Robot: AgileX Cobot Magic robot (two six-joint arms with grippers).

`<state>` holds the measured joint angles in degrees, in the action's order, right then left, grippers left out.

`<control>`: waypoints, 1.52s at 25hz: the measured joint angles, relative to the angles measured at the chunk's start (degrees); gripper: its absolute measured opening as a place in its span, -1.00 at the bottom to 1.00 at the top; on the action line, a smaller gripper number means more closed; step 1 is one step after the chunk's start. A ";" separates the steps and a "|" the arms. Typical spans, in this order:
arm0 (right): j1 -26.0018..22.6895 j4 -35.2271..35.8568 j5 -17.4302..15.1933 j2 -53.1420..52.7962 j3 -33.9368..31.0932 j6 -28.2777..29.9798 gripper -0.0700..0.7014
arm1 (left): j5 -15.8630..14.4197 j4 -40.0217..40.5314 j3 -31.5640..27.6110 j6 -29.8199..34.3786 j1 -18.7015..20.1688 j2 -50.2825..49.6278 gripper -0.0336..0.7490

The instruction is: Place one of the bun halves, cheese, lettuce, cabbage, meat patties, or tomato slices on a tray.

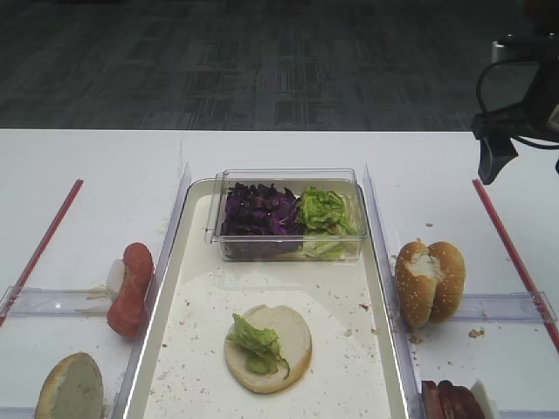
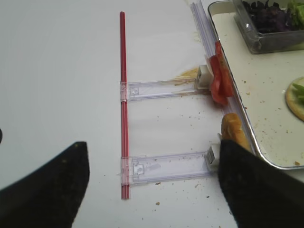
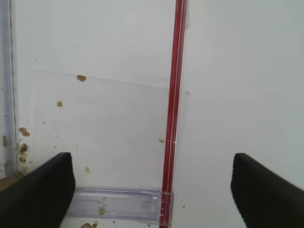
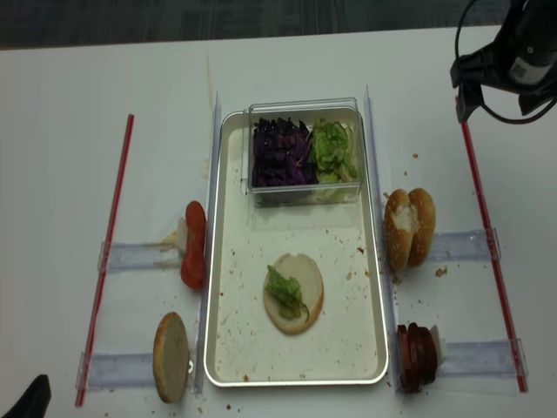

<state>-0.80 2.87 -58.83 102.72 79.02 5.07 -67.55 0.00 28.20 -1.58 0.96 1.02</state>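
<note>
So the big white rectangular tray [image 1: 377,288] has a round tan bun half [image 1: 269,347] cut side up, with a ruffled light-green lettuce piece [image 1: 257,342] on it. The clear plastic box [image 1: 288,215] at its far end holds dark purple shredded cabbage [image 1: 258,212] beside more greens. Right gripper [image 3: 152,183] hangs over bare table, jaws wide, holding nothing. Left gripper [image 2: 152,183] is cropped but looks spread and empty too.
</note>
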 joint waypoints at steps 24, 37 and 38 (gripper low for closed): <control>0.00 0.26 -3.00 -53.46 -44.63 -0.85 0.97 | 0.00 0.00 0.00 0.00 0.00 0.00 0.49; 0.00 -0.31 -4.85 -81.80 -50.78 -1.73 0.97 | 0.00 0.00 0.00 0.00 0.00 0.00 0.49; 0.00 -0.44 -4.85 -83.54 -50.90 -1.63 0.97 | 0.00 0.00 0.00 0.00 0.00 0.00 0.49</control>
<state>-0.80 2.43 -63.68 19.17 28.13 3.44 -67.55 0.00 28.20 -1.58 0.96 1.02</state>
